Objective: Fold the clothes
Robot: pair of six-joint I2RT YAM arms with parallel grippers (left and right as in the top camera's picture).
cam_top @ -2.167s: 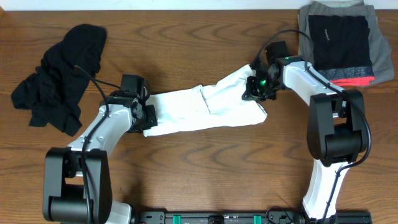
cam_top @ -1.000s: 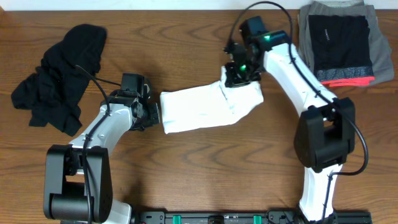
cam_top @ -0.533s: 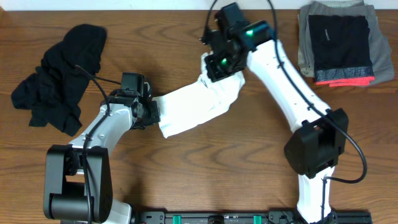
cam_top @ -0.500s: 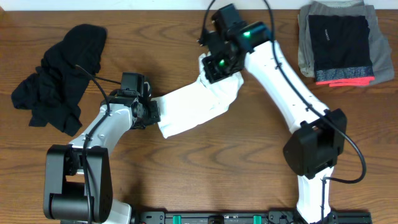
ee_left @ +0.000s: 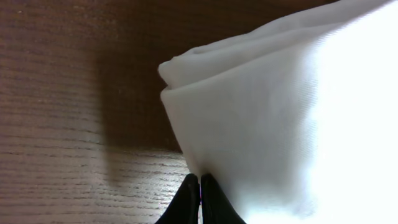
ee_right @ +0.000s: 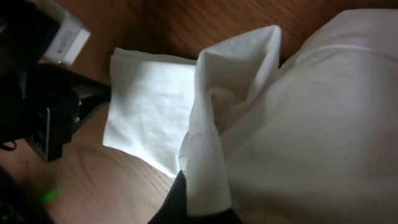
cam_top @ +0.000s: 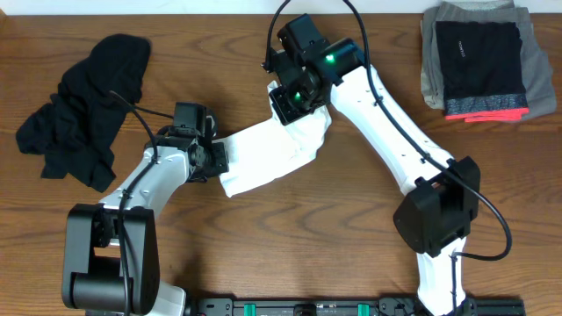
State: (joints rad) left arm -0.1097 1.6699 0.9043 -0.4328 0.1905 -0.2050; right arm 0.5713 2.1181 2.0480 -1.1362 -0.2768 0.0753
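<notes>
The white T-shirt point(cam_top: 274, 151) lies partly folded at the table's middle. My left gripper point(cam_top: 215, 161) is shut on its left edge, seen in the left wrist view point(ee_left: 200, 182) pinching the layered white cloth point(ee_left: 261, 124). My right gripper point(cam_top: 291, 98) is shut on the shirt's right end and holds it lifted above the far middle; in the right wrist view point(ee_right: 202, 208) the white cloth point(ee_right: 298, 124) hangs from it over the flat part point(ee_right: 149, 112). A crumpled black garment point(cam_top: 88, 110) lies at the left.
A folded stack at the far right corner has a grey garment point(cam_top: 428, 53) underneath and a black one with a coral band point(cam_top: 483, 61) on top. The left arm point(ee_right: 43, 118) shows in the right wrist view.
My right gripper has carried the shirt's right end leftward and away from me, doubling the cloth over toward the left gripper. The left gripper has kept its place and hold.
</notes>
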